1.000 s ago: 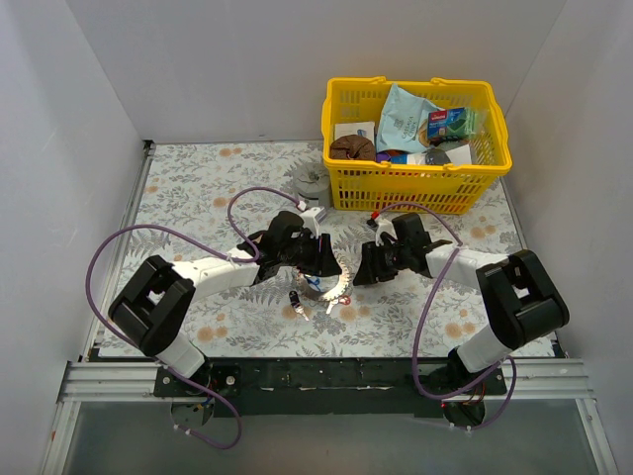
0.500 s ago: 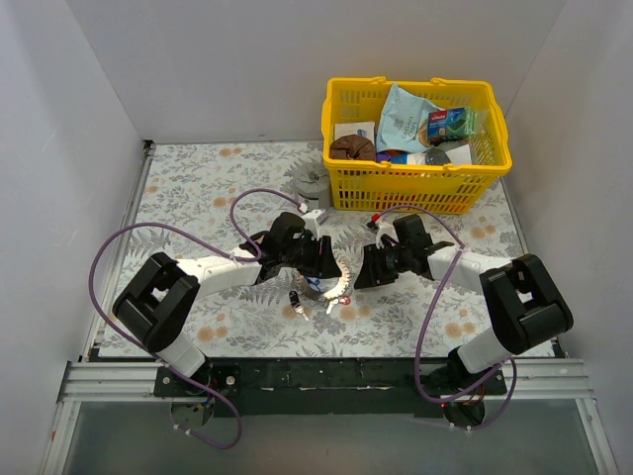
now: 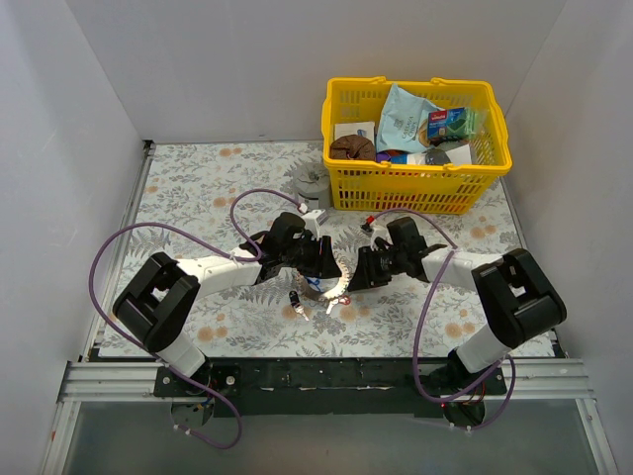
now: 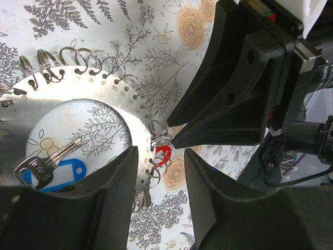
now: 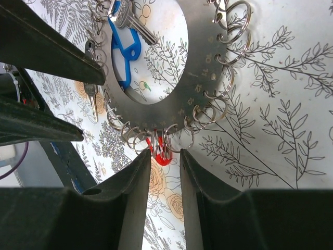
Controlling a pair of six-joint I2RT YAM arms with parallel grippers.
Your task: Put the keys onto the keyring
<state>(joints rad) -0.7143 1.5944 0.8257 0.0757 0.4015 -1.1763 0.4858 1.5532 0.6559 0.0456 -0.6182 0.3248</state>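
The keyring (image 3: 334, 287) is a flat silvery disc (image 4: 104, 99) with a round hole and several split rings along its rim, lying on the floral table. In the top view it shows between the two grippers. A key with a blue tag (image 4: 65, 172) lies inside the hole. A red tag (image 5: 162, 159) sits under the rings at the rim. My left gripper (image 4: 158, 156) is open, its jaws either side of the rim. My right gripper (image 5: 165, 156) is open by a narrow gap, its tips at the rings over the red tag. Its black fingers (image 4: 229, 104) point at that spot.
A yellow basket (image 3: 415, 188) full of packets stands at the back right. A grey tin cup (image 3: 310, 181) stands left of it. Loose keys (image 3: 296, 300) lie on the cloth just in front of the left gripper. Purple cables loop over both arms.
My right gripper has moved left, closer to the disc's rim. The left arm and the disc have barely moved.
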